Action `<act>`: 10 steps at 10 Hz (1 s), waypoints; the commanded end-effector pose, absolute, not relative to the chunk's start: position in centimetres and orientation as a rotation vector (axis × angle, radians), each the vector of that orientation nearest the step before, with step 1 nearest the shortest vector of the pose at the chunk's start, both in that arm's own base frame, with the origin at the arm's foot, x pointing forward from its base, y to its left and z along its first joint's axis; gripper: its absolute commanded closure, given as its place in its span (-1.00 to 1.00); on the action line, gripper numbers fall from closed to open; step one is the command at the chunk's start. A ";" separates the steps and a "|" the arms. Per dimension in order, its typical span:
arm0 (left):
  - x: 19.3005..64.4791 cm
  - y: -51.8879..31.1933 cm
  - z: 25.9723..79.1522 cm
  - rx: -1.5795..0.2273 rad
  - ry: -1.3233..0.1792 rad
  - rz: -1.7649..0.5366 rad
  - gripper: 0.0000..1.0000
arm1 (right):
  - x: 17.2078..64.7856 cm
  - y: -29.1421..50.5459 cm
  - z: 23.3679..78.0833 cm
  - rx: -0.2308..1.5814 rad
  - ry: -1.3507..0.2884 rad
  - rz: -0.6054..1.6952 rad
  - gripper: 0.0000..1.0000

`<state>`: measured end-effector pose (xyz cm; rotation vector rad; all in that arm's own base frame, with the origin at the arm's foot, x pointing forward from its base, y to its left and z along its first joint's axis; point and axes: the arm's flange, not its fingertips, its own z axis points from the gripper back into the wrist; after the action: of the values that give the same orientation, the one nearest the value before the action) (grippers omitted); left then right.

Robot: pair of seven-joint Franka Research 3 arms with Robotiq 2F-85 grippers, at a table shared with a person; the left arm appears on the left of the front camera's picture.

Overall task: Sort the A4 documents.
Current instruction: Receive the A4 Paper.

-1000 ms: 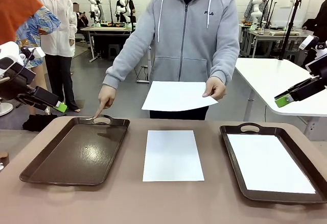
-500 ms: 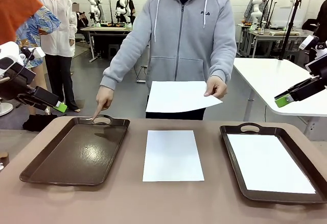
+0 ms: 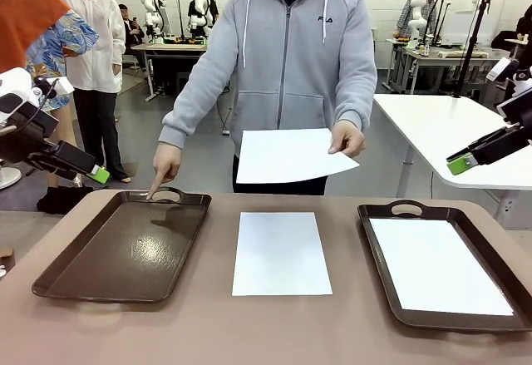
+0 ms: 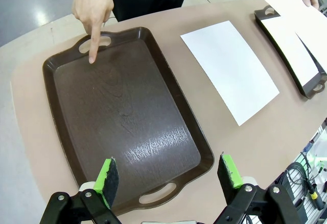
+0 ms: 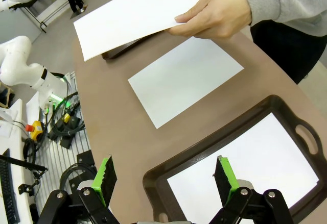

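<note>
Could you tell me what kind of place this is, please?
Most likely a robotics laboratory, not an office. A yellow emergency-stop box and bundled cables sit beside the brown table, and a white workbench stands on an open grey floor behind the person.

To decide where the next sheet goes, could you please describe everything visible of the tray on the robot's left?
The left tray is dark brown and glossy, plastic-looking with faint wood grain, rectangular with rounded corners, a raised rim and a cut-out handle at each short end. It lies flat on the tan table, holding no paper. The person's hand points an index finger at its far handle, seemingly touching. A white sheet lies beside it, apart.
</note>
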<state>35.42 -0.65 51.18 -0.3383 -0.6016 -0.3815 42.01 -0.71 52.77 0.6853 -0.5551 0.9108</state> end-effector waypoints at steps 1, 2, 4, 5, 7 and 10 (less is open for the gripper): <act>38.1 -1.4 51.5 -0.395 -0.563 -0.399 -1.00 | 42.0 -0.6 52.8 0.689 -0.557 0.916 -1.00; 39.4 -1.9 51.9 -0.405 -0.563 -0.386 -1.00 | 42.0 -0.6 52.8 0.689 -0.557 0.916 -1.00; 41.7 -3.2 53.0 -0.417 -0.562 -0.361 -1.00 | 42.0 -0.6 52.8 0.689 -0.557 0.916 -1.00; 43.2 -4.0 53.7 -0.458 -0.586 -0.342 -1.00 | 42.0 -0.6 52.8 0.689 -0.557 0.916 -1.00; 46.4 -5.4 53.1 -0.629 -0.579 -0.261 -1.00 | 42.0 -0.6 52.8 0.689 -0.557 0.916 -1.00; 52.0 -7.8 49.8 -0.932 -0.486 -0.142 -1.00 | 42.0 -0.6 52.8 0.689 -0.557 0.916 -1.00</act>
<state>48.95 -8.22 51.11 -0.8288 -0.5230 -0.1493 41.99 -0.69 52.82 0.6851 -0.5557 0.9118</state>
